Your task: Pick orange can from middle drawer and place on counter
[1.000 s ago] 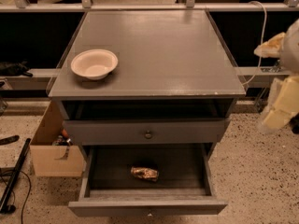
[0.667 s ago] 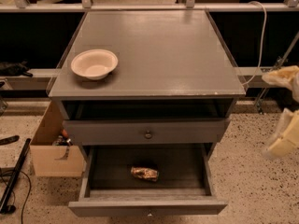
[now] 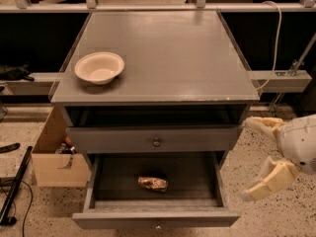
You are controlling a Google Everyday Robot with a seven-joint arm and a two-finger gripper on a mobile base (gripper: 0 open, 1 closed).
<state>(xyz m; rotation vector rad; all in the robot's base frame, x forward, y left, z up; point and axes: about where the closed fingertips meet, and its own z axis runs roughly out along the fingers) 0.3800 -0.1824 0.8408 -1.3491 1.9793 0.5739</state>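
The orange can [image 3: 153, 183] lies on its side on the dark floor of the open middle drawer [image 3: 98, 206], near the middle. The drawer is pulled out towards me. The grey counter [image 3: 168, 58] spans the cabinet top above it. My gripper [image 3: 247, 159] is at the right, beside the cabinet and level with the drawers. Its two cream fingers [image 3: 266, 126] are spread wide apart and hold nothing. It is well to the right of the can, outside the drawer.
A cream-white bowl [image 3: 99, 67] stands on the counter's left front part. Above the open drawer is a shut drawer front with a round knob [image 3: 156, 142]. A cardboard box [image 3: 54, 157] sits on the floor at the left. A white cable [image 3: 274, 38] hangs at the right.
My gripper has come down from beside the counter top to the level of the drawers and a little towards the cabinet. The can, drawer and bowl have not moved.
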